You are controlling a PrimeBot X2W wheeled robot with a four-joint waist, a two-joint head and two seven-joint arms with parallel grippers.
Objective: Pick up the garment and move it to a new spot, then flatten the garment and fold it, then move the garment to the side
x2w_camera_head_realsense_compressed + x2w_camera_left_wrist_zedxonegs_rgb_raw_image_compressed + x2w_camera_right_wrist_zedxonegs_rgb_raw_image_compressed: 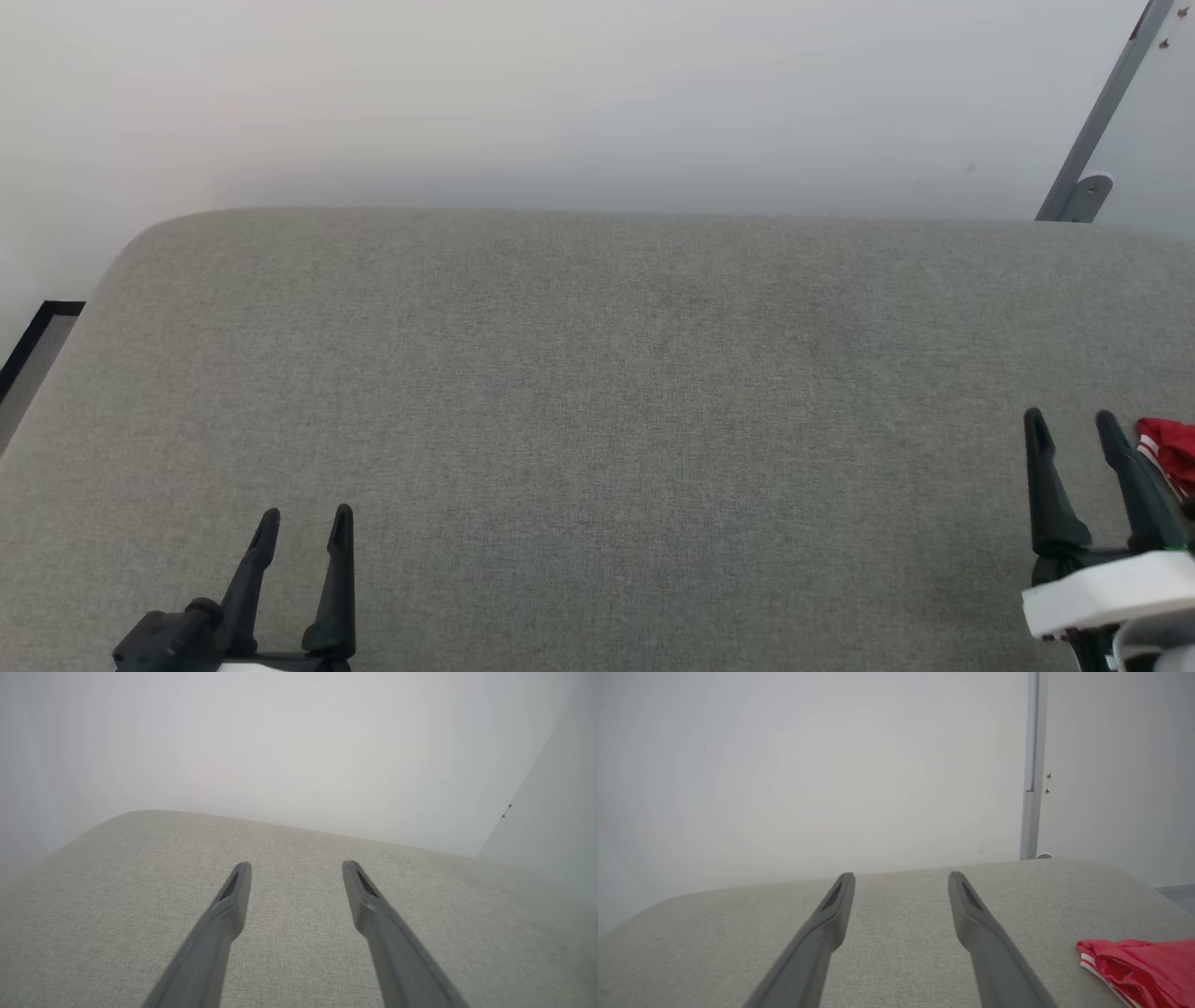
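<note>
Red garment (1169,450) bunched at the grey cushion's (597,392) far right edge, just beside the right gripper (1072,422), left gripper (306,521) well apart, both spread wide, holding nothing

Two tools (307,511) (1069,413), one garment (1172,448), one grey surface (597,373).

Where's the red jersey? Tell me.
The red jersey lies on the grey surface at the head view's right edge, just right of the right end effector.

Lab-like room: bare wall (560,93), fabric-covered table (597,392)
</note>
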